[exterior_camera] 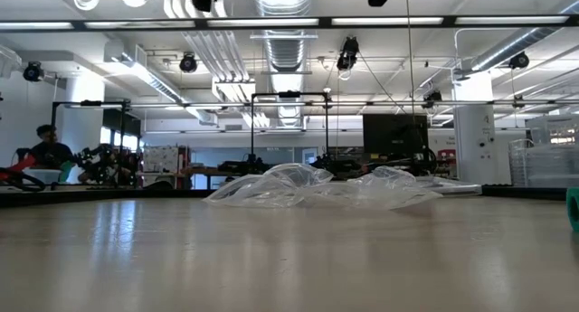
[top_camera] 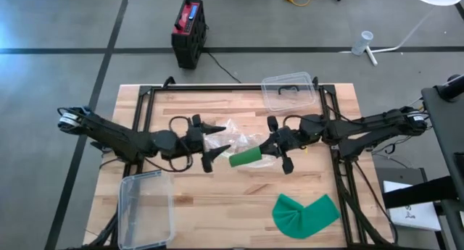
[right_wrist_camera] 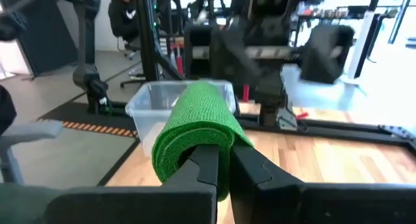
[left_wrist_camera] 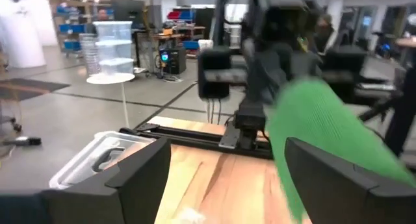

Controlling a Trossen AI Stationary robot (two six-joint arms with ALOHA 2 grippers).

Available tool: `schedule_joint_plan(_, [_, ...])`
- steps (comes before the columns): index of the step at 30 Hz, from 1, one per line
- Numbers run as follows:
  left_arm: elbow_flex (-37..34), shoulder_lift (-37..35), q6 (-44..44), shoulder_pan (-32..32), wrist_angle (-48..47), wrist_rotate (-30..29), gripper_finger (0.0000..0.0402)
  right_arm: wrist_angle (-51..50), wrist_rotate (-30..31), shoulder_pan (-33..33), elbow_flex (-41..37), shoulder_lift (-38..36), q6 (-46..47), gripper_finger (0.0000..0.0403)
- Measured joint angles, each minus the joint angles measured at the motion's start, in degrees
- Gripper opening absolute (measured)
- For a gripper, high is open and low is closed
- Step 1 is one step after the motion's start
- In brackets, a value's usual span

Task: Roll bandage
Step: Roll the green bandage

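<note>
Two dark arms meet over the middle of the wooden worktop (top_camera: 239, 199). The right gripper (right_wrist_camera: 224, 162) has its fingers pinched tight on the end of a rolled green bandage (top_camera: 248, 159), holding it up off the worktop beside a crumpled clear plastic bag (top_camera: 233, 138). The left gripper (top_camera: 212, 144) stands with its fingers spread wide, just beside the roll's other end. A second green bandage (top_camera: 304, 214) lies loosely folded near the worktop's front right corner.
</note>
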Motion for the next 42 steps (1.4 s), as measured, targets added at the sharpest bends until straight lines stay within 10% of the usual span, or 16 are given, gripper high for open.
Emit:
schedule_joint_plan(16, [-12.7,16.8,12.0,0.4,48.9,5.0,0.0281,2.1,4.6,-0.6,0.0,-2.9,-0.1,0.0004])
schedule_joint_plan(30, [-5.5,21.3,4.9,7.5,46.5,18.8,0.0248,2.7,4.6,-1.5,0.0,-2.4,0.0,0.0004])
schedule_joint_plan(42, [-0.5,20.7,4.9,7.9,35.9,18.6,0.0014,2.6,4.6,-1.7,0.0,-2.4,-0.1,0.0004])
